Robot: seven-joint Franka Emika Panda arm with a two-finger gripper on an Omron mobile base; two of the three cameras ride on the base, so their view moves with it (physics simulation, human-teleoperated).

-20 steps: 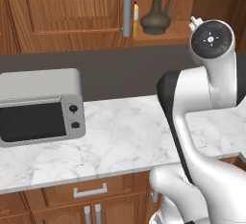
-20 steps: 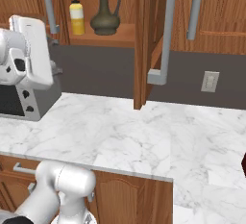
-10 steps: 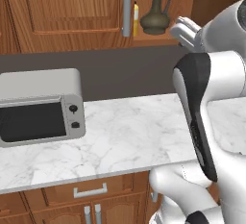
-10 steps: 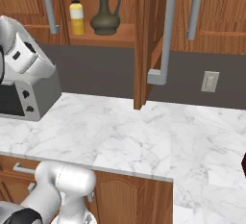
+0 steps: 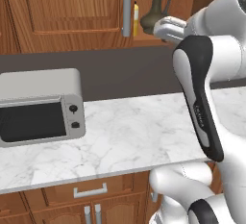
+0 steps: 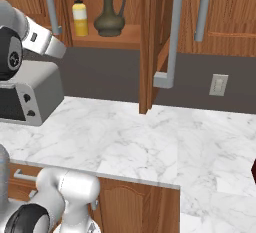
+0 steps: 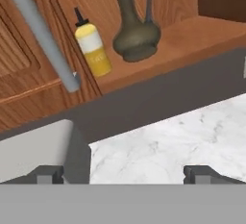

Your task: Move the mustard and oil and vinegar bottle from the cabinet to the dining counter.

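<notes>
Small yellow mustard squeeze bottle (image 7: 93, 48) with dark pointy cap stands upright on wooden shelf of reddish-brown wall cabinet (image 6: 125, 38). Dark olive round-bellied oil and vinegar flask (image 7: 136, 31) stands just beside it, not touching. Two-finger gripper (image 7: 124, 174) wide open, holding nothing. Both bottles up ahead of gripper, well apart from it. White marble worktop (image 5: 125, 131) below, silver toaster oven (image 5: 41, 105) on it.

Yellow mustard (image 7: 92, 49) and dark flask (image 7: 134, 26) stand upright on cabinet shelf (image 7: 192, 35).

Kitchen: wooden cabinet (image 6: 220, 12), marble worktop (image 6: 165, 147), toaster oven (image 5: 41, 105).
</notes>
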